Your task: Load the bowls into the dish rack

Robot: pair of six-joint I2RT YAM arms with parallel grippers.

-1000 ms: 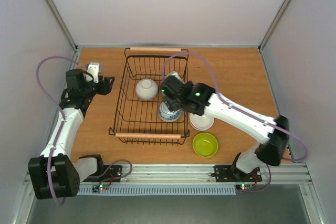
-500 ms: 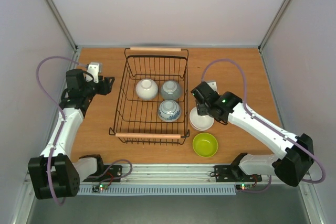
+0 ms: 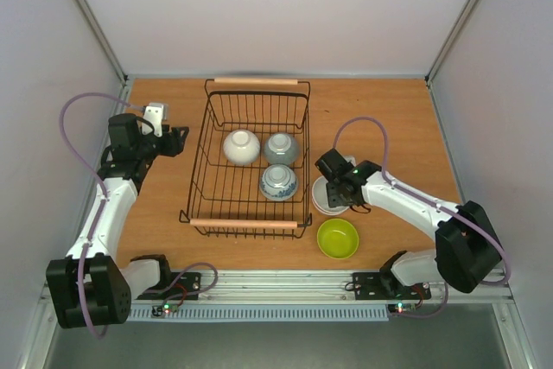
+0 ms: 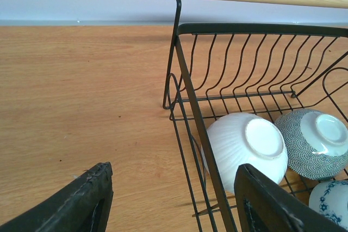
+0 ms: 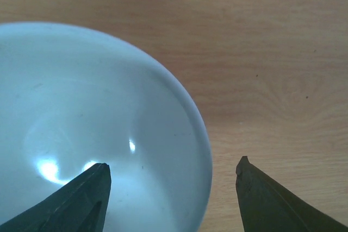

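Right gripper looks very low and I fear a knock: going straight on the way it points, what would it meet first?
Probably the rim of the shallow white ceramic bowl on the wooden table: the right gripper is open, the rim running between its fingers. How near is unclear.

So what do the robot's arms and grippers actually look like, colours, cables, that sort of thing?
Both are white links with black joints. The left gripper and right gripper are black, with dark wedge-shaped fingers. A lilac cable loops off each arm. The left arm carries a small white block near its wrist; the right arm shows a green light.
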